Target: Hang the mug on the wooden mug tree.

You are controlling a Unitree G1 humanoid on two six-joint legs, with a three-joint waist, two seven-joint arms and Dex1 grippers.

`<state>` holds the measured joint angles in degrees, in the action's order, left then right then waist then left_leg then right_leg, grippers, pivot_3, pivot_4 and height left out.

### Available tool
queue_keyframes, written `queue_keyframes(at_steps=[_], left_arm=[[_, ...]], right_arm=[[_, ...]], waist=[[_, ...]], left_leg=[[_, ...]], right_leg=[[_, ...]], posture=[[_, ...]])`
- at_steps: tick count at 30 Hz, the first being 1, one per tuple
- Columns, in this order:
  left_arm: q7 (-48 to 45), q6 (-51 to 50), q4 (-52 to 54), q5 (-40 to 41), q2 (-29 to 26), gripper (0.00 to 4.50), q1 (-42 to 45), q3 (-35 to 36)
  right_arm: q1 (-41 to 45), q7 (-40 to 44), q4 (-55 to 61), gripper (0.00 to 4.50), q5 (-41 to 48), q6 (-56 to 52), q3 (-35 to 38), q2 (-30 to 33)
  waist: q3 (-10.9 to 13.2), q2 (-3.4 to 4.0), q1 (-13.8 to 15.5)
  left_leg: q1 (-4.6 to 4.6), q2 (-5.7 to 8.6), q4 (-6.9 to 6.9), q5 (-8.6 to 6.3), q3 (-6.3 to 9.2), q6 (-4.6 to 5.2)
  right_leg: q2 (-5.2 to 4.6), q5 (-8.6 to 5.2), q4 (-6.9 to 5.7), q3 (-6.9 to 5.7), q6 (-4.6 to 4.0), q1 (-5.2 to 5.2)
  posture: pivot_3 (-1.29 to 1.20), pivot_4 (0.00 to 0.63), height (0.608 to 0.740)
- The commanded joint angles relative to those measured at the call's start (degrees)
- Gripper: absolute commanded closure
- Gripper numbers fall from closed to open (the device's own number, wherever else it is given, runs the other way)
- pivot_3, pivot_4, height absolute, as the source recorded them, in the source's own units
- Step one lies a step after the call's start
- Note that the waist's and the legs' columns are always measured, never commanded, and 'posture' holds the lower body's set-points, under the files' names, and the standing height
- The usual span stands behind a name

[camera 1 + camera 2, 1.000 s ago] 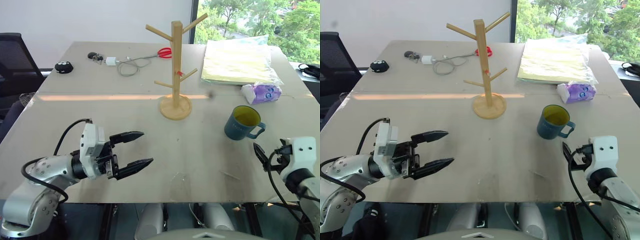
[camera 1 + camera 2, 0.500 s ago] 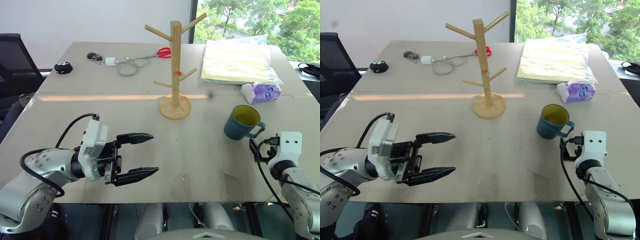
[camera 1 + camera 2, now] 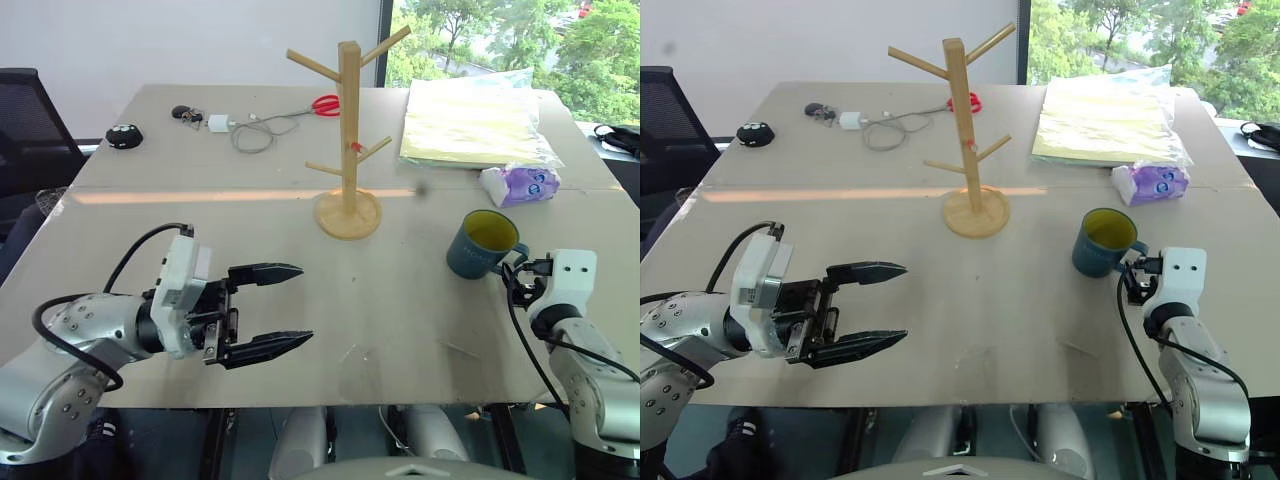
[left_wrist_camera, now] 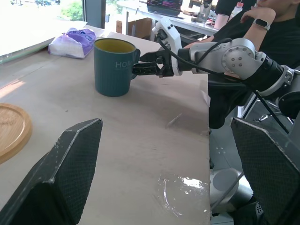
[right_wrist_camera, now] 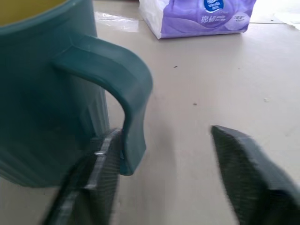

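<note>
Mug (image 3: 484, 243) handle between right pincer (image 4: 143, 68) fingers, upright on table (image 3: 400, 290)

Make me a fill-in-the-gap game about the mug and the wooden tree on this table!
1. The mug is yellow-green inside and ___ outside.
2. The wooden mug tree stands on a round ___ base.
3. The right end effector is at the mug's ___.
4. The pegs of the mug tree hold ___ mugs.

Missing words: teal-blue; disc; handle; no
</note>
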<state>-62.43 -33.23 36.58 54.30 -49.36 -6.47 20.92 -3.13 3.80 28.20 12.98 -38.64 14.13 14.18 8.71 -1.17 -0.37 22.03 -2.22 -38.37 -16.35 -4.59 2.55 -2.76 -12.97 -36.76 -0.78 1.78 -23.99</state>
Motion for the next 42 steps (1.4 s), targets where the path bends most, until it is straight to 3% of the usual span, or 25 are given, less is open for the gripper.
queue_keyframes(at_steps=[1,3,8,11,14,17,21,27,42], left_arm=[[0.25,0.45,1.66,2.24,0.17,0.0,-0.6,1.96],[0.6,0.32,1.94,2.67,0.3,0.0,-0.97,2.07],[4.69,-0.46,1.93,6.8,2.97,0.0,-1.98,3.35],[8.44,2.92,0.51,3.34,6.89,0.0,-4.01,5.69],[9.46,4.98,-2.16,3.18,10.47,0.0,-7.43,9.26],[6.6,6.62,-4.23,2.09,10.46,0.0,-9.97,11.46],[5.23,8.23,-6.04,1.86,10.68,0.0,-11.93,14.43],[4.44,9.76,-6.32,1.13,11.56,0.0,-13.48,14.75],[-2.54,9.86,-9.01,6.02,10.2,0.0,-17.03,20.57]], right_arm=[[0.95,0.02,0.84,3.58,-0.55,1.2,0.01,0.28],[1.17,0.65,0.71,4.46,-0.39,1.26,0.15,0.69],[3.04,10.27,2.48,4.46,4.22,2.24,1.48,7.0],[6.94,17.07,5.27,4.46,9.95,-1.03,0.66,12.04],[15.51,20.46,7.01,4.46,14.06,-6.89,-2.42,16.69],[25.7,20.01,6.73,4.46,14.6,-14.16,-7.38,19.71],[40.79,16.4,8.21,4.46,15.59,-27.71,-15.31,18.75],[51.05,9.91,5.89,4.46,12.64,-38.06,-21.37,13.14],[61.01,10.27,-0.34,4.46,9.8,-38.84,-23.15,7.56]], waist=[[0.0,0.0,-0.16],[0.0,0.0,-0.21],[0.04,0.05,-0.3],[0.05,0.05,-0.65],[0.06,0.04,-0.87],[0.06,0.0,-0.63],[0.06,0.01,-0.37],[-0.04,-0.15,-0.22],[-0.02,-0.12,-0.72]], left_leg=[[0.01,0.0,0.0,0.0,0.0,0.0],[0.02,0.0,0.0,0.0,0.01,-0.01],[0.0,0.01,0.0,0.0,-0.05,0.01],[-0.05,0.01,-0.01,-0.01,-0.1,0.02],[-0.13,-0.06,0.02,-0.01,-0.08,0.02],[-0.11,-0.1,0.02,-0.01,-0.01,0.03],[0.02,-0.09,0.02,-0.01,-0.02,0.02],[0.9,0.09,-0.07,0.15,0.12,-0.23],[0.86,0.02,-0.05,0.12,0.13,-0.18]], right_leg=[[0.0,0.02,0.0,0.0,-0.03,0.0],[0.0,0.02,0.0,-0.01,-0.04,0.0],[-0.03,0.02,0.01,0.05,-0.02,0.0],[-0.01,0.03,0.0,0.11,-0.01,0.03],[0.1,0.06,-0.03,0.11,-0.08,0.03],[0.13,0.08,-0.06,0.04,-0.13,0.0],[0.07,0.09,-0.04,0.02,-0.16,-0.12],[-0.26,0.12,0.02,-0.2,-0.13,-0.7],[-0.15,0.15,-0.04,-0.34,-0.08,-0.74]], posture=[[0.0,0.15,0.74],[0.0,0.15,0.74],[0.0,0.15,0.74],[0.0,0.15,0.74],[0.0,0.15,0.74],[0.0,0.15,0.74],[0.0,0.15,0.74],[0.0,0.15,0.74],[0.0,0.15,0.74]])
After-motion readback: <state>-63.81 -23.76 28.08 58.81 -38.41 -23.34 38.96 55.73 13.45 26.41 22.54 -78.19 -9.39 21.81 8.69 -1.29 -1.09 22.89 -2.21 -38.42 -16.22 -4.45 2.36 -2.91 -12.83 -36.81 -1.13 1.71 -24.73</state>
